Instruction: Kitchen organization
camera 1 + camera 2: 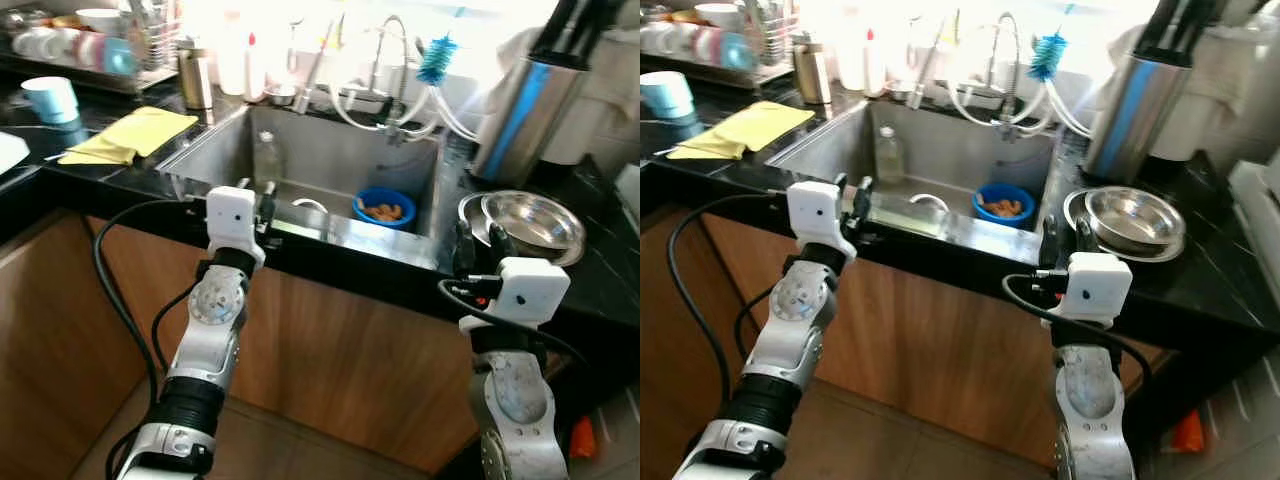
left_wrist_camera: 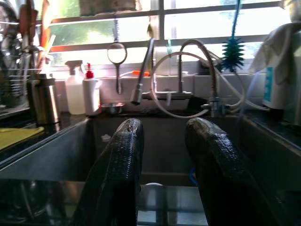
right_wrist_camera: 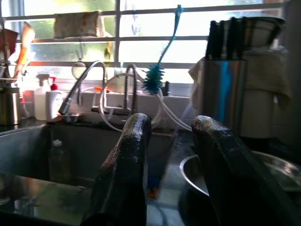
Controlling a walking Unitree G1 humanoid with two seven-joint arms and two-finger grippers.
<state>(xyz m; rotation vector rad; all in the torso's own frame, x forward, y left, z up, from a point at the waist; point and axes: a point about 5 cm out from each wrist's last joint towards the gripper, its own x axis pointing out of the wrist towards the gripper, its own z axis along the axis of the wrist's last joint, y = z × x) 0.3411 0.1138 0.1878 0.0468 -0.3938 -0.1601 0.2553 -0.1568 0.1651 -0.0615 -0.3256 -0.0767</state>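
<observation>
We stood at the black counter (image 1: 90, 172), its steel sink (image 1: 330, 160) holding a blue bowl (image 1: 385, 208) at the right end. Our left tool (image 1: 256, 192) hung open over the sink's front edge; our right tool (image 1: 482, 243) gaped beside the steel bowl (image 1: 535, 222).

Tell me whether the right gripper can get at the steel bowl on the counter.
Probably yes. The right gripper sits open at the counter edge just before the steel bowl, with nothing between them.
</observation>
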